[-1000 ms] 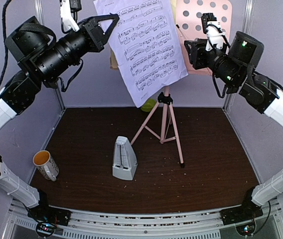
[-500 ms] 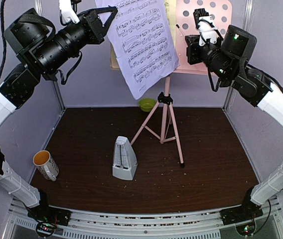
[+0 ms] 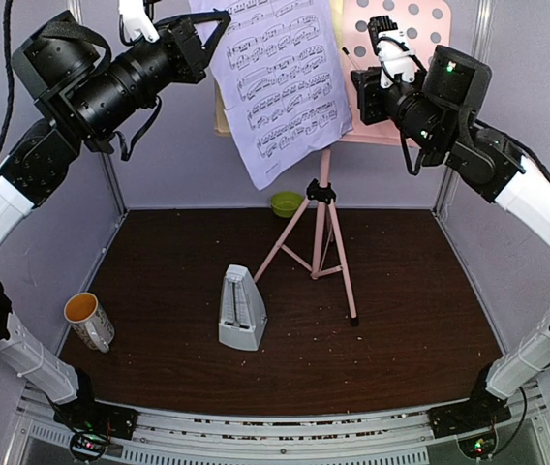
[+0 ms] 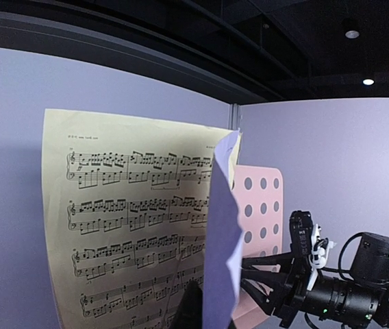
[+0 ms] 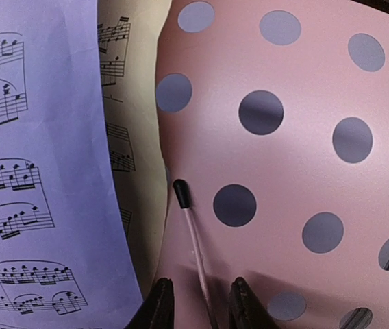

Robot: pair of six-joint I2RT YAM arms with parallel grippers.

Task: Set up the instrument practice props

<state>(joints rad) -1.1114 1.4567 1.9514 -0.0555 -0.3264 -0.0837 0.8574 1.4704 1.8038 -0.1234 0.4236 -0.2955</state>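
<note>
Table [image 3: 401, 320]: dark brown, purple walls [image 3: 188, 165] behind.
Left gripper [image 3: 219, 24]: clamped on lavender sheet [image 3: 285, 87] hanging below it.
Right gripper [image 5: 200, 286]: narrowly parted around thin pink rod [image 5: 196, 247] of stand [image 5: 297, 178].
Yellow sheet [image 4: 126, 233]: seen behind lavender sheet.
Metronome [image 3: 241, 310]: stood on table, well below both grippers.

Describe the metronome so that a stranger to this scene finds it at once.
On the dark brown table, look near the middle, left of the pink tripod stand. The metronome stands there, a pale-grey pyramid, unlike the round white mug and green bowl.
</note>
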